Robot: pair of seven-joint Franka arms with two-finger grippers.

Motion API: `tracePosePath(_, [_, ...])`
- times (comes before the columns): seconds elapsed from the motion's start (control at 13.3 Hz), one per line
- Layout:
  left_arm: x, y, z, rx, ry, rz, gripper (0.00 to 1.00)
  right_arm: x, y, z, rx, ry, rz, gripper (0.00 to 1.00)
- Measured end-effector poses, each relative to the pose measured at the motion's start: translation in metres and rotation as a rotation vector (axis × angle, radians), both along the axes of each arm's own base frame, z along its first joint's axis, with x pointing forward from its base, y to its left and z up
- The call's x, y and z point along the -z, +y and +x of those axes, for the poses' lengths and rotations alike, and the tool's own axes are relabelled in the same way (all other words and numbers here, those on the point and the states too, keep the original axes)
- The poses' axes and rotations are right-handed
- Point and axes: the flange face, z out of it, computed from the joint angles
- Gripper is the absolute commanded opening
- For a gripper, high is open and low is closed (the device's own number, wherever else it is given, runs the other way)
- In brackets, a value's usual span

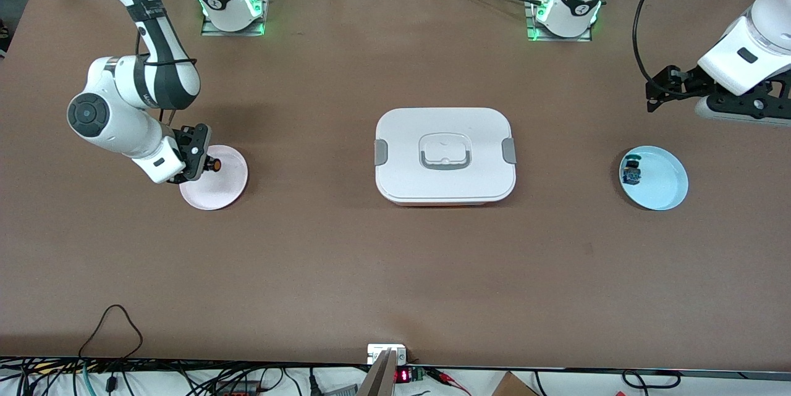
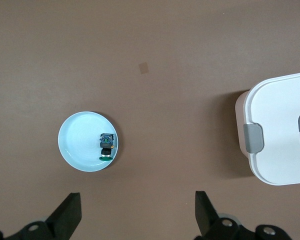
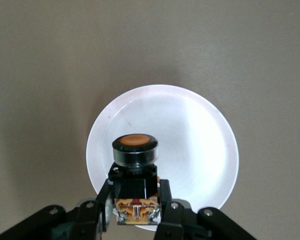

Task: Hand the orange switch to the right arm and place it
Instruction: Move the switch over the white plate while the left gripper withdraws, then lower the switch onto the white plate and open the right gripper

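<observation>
While the left end effector (image 1: pixel 656 94) waits with fingers apart at the frame's upper right, the right end effector (image 1: pixel 204 162) is clamped on the orange switch (image 1: pixel 214 165) over the pink plate (image 1: pixel 225 189) at middle left, cap pointing away from the fingers.

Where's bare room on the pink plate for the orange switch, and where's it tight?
The right gripper, shut on the orange switch, hangs over the pink plate; the plate's whole surface shows bare. Open tabletop lies between it and the white lidded box. The blue plate already carries the green-capped switch. The left gripper waits open above it.
</observation>
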Motion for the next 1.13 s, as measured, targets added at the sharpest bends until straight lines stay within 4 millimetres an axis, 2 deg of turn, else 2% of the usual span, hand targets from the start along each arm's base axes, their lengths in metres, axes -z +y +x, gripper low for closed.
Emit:
tracePosePath(0.3, [0.001, -0.001, -0.003, -0.036, 0.017, 0.0, 1.0, 0.02, -0.01, 0.0, -0.061, -0.014, -0.035, 0.0])
tracePosePath(0.75, [0.002, 0.003, -0.004, -0.05, 0.027, 0.001, 1.0, 0.053, -0.009, 0.004, -0.101, -0.049, -0.054, 0.01])
tracePosePath(0.83, [0.002, 0.003, -0.004, -0.05, 0.028, 0.001, 1.0, 0.057, -0.008, 0.003, -0.103, -0.048, -0.054, 0.05])
tracePosePath(0.9, [0.002, 0.003, -0.003, -0.051, 0.028, 0.001, 1.0, 0.059, -0.007, 0.003, -0.105, -0.049, -0.053, 0.19])
tracePosePath(0.98, [0.002, 0.003, -0.003, -0.051, 0.028, 0.001, 1.0, 0.061, -0.005, 0.003, -0.109, -0.048, -0.053, 0.81])
tracePosePath(1.05, [0.002, 0.003, -0.003, -0.051, 0.028, 0.001, 1.0, 0.063, -0.004, 0.003, -0.111, -0.046, -0.053, 1.0])
tracePosePath(1.13, [0.002, 0.003, -0.003, -0.051, 0.028, 0.001, 1.0, 0.062, -0.003, 0.003, -0.112, -0.046, -0.053, 1.0])
